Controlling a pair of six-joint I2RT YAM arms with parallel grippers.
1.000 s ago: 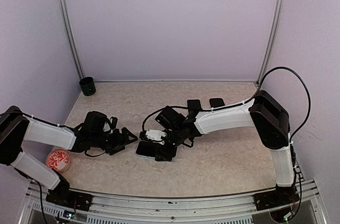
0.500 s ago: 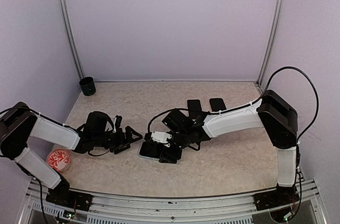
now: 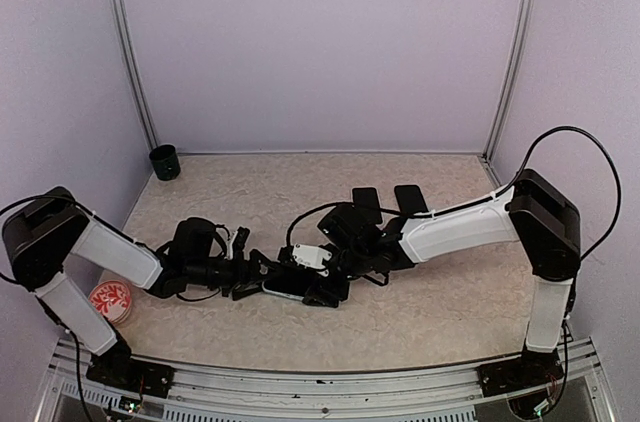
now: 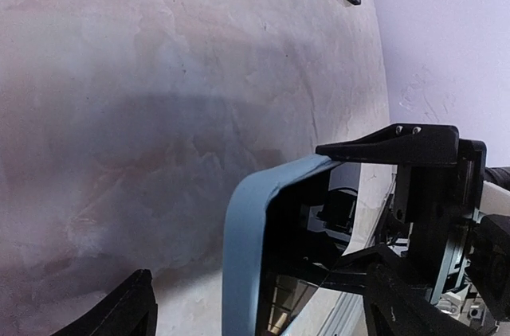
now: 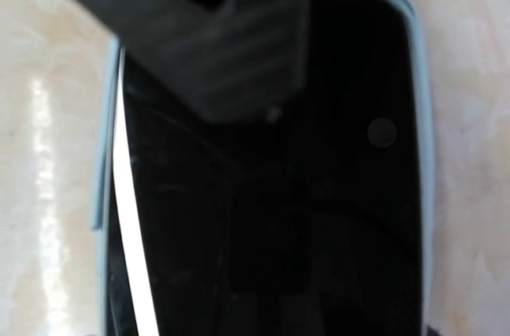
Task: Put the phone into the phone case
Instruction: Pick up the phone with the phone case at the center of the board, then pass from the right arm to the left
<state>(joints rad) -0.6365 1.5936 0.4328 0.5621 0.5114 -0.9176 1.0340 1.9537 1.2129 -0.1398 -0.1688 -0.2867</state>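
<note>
Quick status from us: the black glass-fronted phone (image 5: 319,193) is lying inside the pale blue rubbery phone case (image 5: 421,153). The right gripper holds the pair just above the marbled beige tabletop (image 3: 430,312), roughly mid-table between the two arms. So the big part looks done to us.

What's left, as far as we can judge: in the right wrist view there's a light sliver between the phone and the case wall down one long side. The top end and the other long side look snug, so we reckon that one edge isn't clicked in yet and wants a press.

The left gripper (image 3: 256,276) has its jaws spread wide, straddling one end of the case, and we don't see them pinching it. The right gripper (image 3: 322,287) sits right over the phone with one dark finger (image 5: 231,41) lying across the screen. Its jaws are fairly wide apart.
</note>
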